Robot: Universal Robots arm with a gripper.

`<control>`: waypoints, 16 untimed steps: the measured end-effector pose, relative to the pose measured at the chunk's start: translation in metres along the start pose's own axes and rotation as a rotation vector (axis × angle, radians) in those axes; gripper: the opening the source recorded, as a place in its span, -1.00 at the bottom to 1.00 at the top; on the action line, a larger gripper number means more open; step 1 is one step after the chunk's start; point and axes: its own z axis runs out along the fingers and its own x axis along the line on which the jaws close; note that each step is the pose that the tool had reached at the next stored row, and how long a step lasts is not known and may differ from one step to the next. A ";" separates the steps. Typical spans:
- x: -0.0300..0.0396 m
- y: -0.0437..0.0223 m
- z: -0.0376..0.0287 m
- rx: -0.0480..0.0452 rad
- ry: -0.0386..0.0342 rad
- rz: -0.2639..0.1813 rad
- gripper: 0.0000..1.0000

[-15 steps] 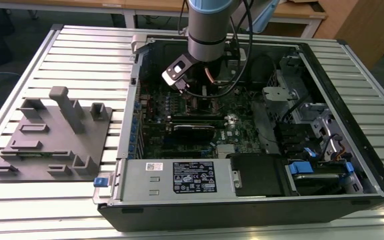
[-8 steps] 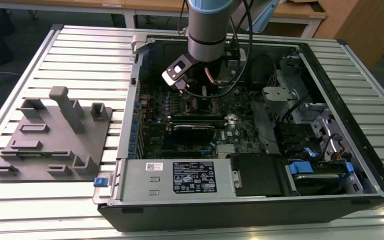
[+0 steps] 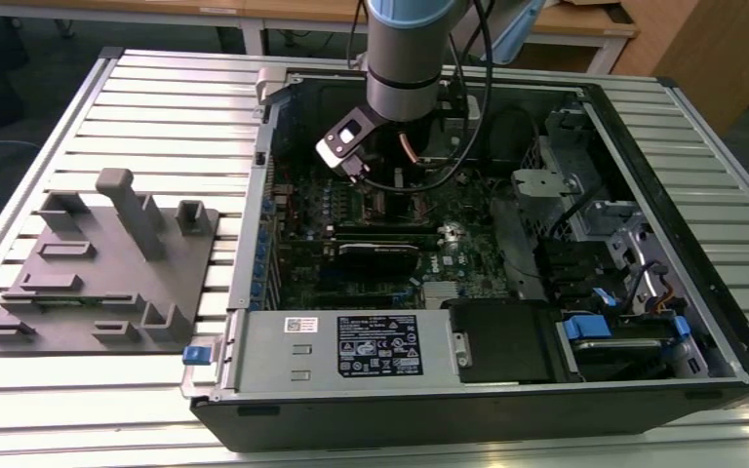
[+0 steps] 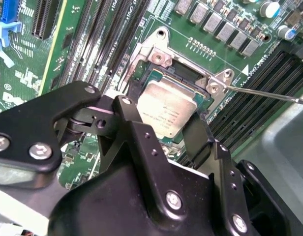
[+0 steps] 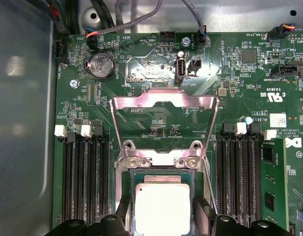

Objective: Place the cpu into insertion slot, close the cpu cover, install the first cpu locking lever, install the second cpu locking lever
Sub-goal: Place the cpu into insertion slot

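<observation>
Gripper part open around cpu, one finger by each side edge. Cpu is right over the slot, inside its silver rim; can't tell if fully seated. Cover is open, swung back past the slot's hinge. Thin wire lever angles away beside the slot. Exterior view: arm reaches down into the open case, over the far part of the motherboard.
</observation>
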 end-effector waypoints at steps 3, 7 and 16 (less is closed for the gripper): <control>0.0000 0.0000 -0.0012 0.0000 0.0000 0.000 0.22; 0.0003 0.0003 -0.0062 -0.0001 0.0000 0.000 0.22; 0.0005 0.0006 -0.0125 -0.0001 0.0001 0.000 0.22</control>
